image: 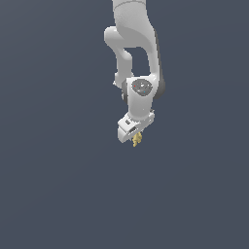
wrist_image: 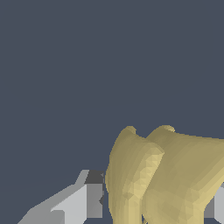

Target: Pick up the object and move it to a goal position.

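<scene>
The object is a tiny yellow-tan bunch of curved lobes hanging just under the white arm's hand in the exterior view. My gripper is shut on it, and the fingers themselves are mostly hidden by the hand. In the wrist view the object fills the lower right, two fat lobes standing side by side. Grey fingers press in from both sides of it. Nothing but plain dark surface shows beneath the object.
The white arm comes down from the top centre of the exterior view. A uniform dark blue-grey surface fills everything else in both views, with no other objects or edges showing.
</scene>
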Tool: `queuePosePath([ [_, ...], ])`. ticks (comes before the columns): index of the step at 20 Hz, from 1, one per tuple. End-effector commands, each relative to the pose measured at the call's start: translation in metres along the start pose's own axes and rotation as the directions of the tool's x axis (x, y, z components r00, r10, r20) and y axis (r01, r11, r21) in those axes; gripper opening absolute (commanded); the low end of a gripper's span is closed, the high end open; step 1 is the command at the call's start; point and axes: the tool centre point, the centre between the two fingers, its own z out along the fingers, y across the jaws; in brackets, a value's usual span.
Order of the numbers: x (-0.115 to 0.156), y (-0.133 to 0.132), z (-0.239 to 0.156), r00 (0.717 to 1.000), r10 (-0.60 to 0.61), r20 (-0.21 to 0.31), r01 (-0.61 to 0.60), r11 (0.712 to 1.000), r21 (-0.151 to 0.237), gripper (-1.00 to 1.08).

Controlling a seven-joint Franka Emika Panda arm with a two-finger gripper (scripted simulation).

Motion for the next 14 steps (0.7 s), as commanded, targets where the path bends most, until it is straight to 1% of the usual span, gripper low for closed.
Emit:
queuePosePath([
  [1, 0.007, -0.026, -0.013, 1.000, -0.001, -0.001, 0.001, 1.000, -0.001, -1.00],
  [9, 0.031, -0.111, -0.054, 1.000, -0.002, 0.000, 0.002, 1.000, -0.001, -1.00],
  [14, 0.043, -0.147, -0.072, 1.000, -0.002, 0.000, 0.002, 1.000, -0.001, -1.00],
])
